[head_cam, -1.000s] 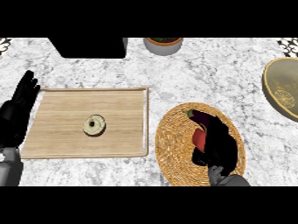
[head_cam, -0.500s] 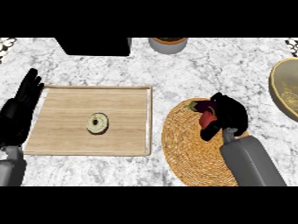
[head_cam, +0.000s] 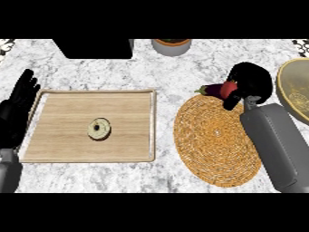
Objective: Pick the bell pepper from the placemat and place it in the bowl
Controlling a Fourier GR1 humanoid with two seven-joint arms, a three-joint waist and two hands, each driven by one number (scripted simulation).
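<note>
Clasps the bell pepper [head_cam: 228,89] in the right hand [head_cam: 252,81], fingers and thumb curled round it, at the far right rim of the placemat [head_cam: 210,136]. Shows red at the thumb and, on the side away from the hand, a separate dark eggplant with a green stem, poking out over the placemat's far edge. Cannot tell whether the pepper touches the placemat or hangs clear of it. Runs the grey right forearm [head_cam: 277,145] down along the placemat's right side, covering that edge. Finds the bowl [head_cam: 297,77], yellowish and cut by the view's edge, just right of the placemat and close beside the hand, the pepper not yet in it. Rests the left hand [head_cam: 13,113] open, fingers straight and up, well left of the placemat, beyond the wooden board [head_cam: 63,118]. Places that board just left of the placemat, with a pale ring-shaped thing [head_cam: 99,128] at its middle. Sets a black box [head_cam: 93,47] and a grey pot [head_cam: 171,45] on the marbled tabletop [head_cam: 183,72], beyond the placemat's far left.
</note>
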